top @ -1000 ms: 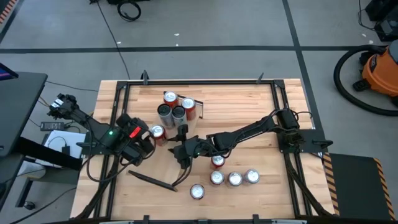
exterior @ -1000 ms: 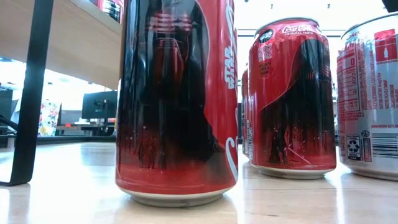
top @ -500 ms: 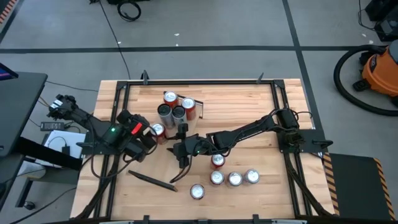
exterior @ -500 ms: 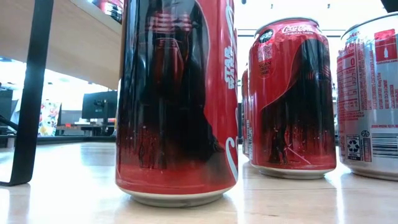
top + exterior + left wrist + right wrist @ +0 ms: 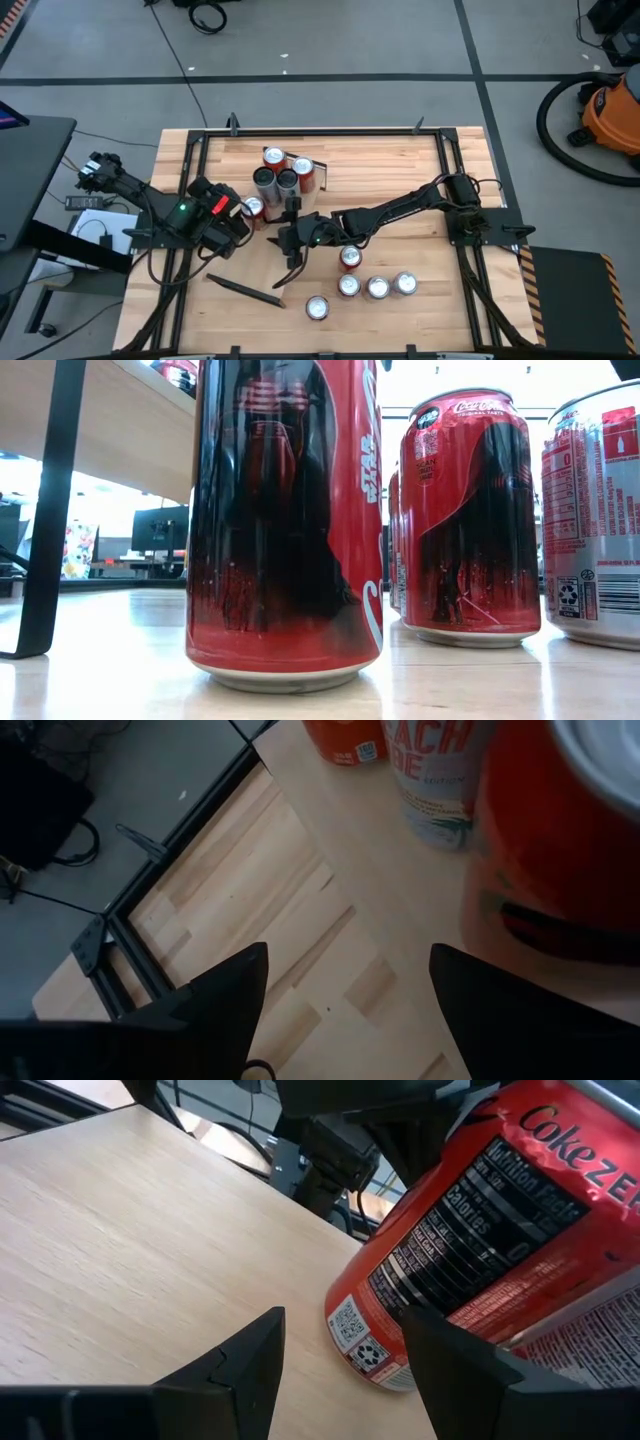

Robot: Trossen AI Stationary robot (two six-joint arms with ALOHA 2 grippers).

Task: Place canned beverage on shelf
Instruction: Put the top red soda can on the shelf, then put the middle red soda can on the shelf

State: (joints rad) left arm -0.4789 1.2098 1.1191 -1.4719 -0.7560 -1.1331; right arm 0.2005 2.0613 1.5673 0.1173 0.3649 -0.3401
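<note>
The shelf (image 5: 262,258) is a pale plank lying slantwise over the table, raised on dark legs (image 5: 48,510). Several cans stand at its far end (image 5: 276,172). A red Coke Zero can (image 5: 252,208) stands on the plank nearer the middle. My left gripper (image 5: 240,222) is open just left of that can (image 5: 560,830), which lies outside its finger gap (image 5: 345,965). My right gripper (image 5: 284,240) is open over the plank (image 5: 130,1250) and faces the same can (image 5: 480,1250) from the table's right. The can's base shows just beyond its fingertips (image 5: 342,1330).
Several more cans stand on the table near its front edge (image 5: 377,287), and they fill the low view (image 5: 285,520). A peach can (image 5: 440,770) and an orange can (image 5: 345,738) stand on the plank beyond the red one. Black frame rails (image 5: 197,170) border the table.
My right gripper has rolled a little about its own line while staying in place. The red can and the other cans stand as before.
</note>
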